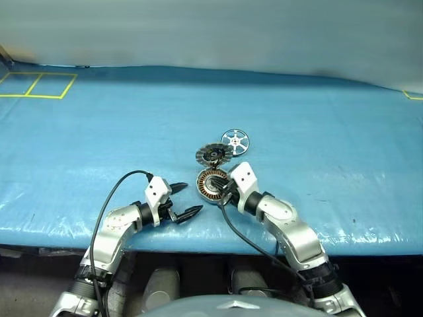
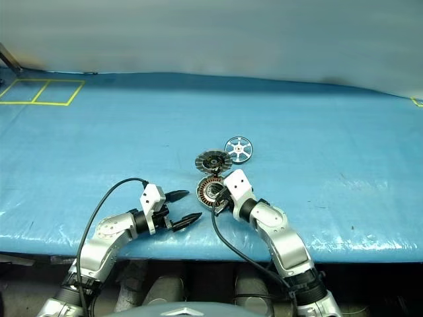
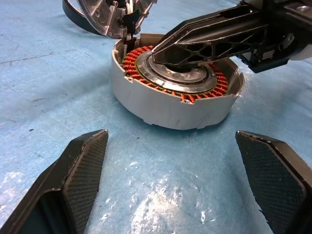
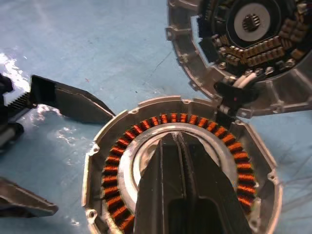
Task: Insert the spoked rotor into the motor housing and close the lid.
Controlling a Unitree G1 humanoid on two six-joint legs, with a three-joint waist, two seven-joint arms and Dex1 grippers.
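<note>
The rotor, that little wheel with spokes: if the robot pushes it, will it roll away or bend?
Probably neither. The rotor lies flat on the blue sheet, so a push would likely slide it. It looks like solid metal, so it's probably stiff. Its open spokes suggest it's fairly light.

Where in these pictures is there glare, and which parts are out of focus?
Left wrist view: white glare on the blue cover between the open left claw's fingers; the housing is sharp, the lid behind it soft. Right wrist view: glare patch on the cover beside the left claw; the shut right claw close to the lens is slightly soft. Head views: even light, mild sheen at the cover's near edge.
</note>
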